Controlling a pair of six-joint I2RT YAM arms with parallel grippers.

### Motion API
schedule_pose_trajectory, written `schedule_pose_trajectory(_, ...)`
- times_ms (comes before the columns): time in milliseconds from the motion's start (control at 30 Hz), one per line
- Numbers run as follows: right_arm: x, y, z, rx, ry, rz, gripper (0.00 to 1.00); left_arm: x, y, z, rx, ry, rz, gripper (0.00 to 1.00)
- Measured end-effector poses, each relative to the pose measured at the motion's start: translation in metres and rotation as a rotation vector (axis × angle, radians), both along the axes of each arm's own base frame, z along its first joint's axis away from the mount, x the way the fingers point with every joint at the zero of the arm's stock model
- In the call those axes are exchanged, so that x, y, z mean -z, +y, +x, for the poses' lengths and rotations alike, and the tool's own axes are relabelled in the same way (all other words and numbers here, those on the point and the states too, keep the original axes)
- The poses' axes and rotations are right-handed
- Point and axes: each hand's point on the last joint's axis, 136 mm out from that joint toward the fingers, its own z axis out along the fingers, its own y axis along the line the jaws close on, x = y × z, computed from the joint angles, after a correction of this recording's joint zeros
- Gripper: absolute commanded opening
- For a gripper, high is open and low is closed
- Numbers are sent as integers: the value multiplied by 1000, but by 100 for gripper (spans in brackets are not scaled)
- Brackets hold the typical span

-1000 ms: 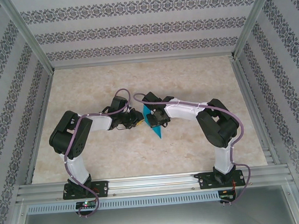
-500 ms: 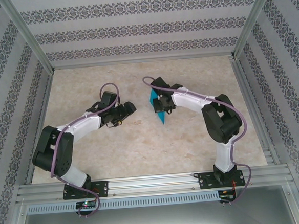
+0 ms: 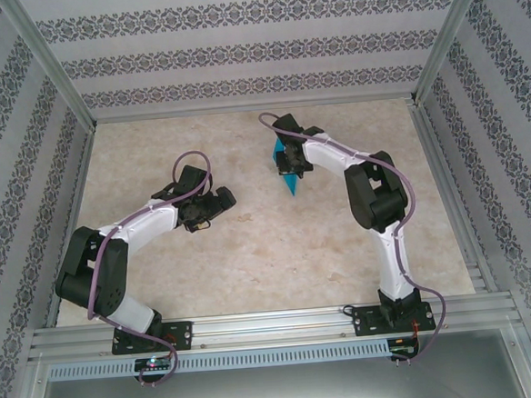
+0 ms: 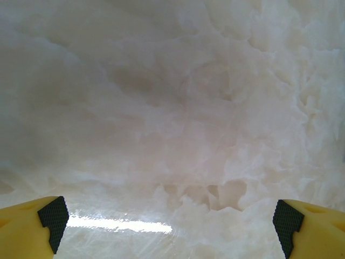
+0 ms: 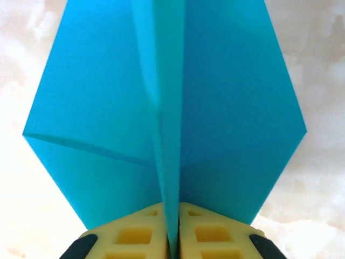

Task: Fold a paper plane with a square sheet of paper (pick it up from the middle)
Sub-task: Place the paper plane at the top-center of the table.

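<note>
The square sheet of paper now has the folded shape of a teal-blue paper plane (image 3: 288, 177), held roughly level, point toward the near edge, over the far middle of the table. My right gripper (image 3: 286, 161) is shut on it. In the right wrist view the yellow fingers (image 5: 135, 234) pinch the plane's centre fold, my right gripper (image 5: 172, 237) sits at the bottom edge, and both creased wings (image 5: 232, 118) spread outward. My left gripper (image 3: 225, 198) stands wide open to the left of the plane, apart from it. In the left wrist view my left gripper (image 4: 170, 222) has nothing between its fingers, just bare table.
The marbled beige tabletop (image 3: 251, 255) is ringed by aluminium rails (image 3: 265, 326) at the near edge and sides. Patterned walls (image 3: 246, 50) close off the back and both sides. Both arm bases sit on the near rail.
My left gripper opened, let go of the paper and drew back to the left. My right arm carried the plane up toward the far side of the table.
</note>
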Motion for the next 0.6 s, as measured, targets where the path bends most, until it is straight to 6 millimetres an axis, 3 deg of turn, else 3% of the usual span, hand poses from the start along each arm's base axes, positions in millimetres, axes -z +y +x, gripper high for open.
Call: schedule_pose_trajectory(600, 23, -6, 3, 17, 53, -23, 16, 1, 1, -1, -1, 6, 5, 100)
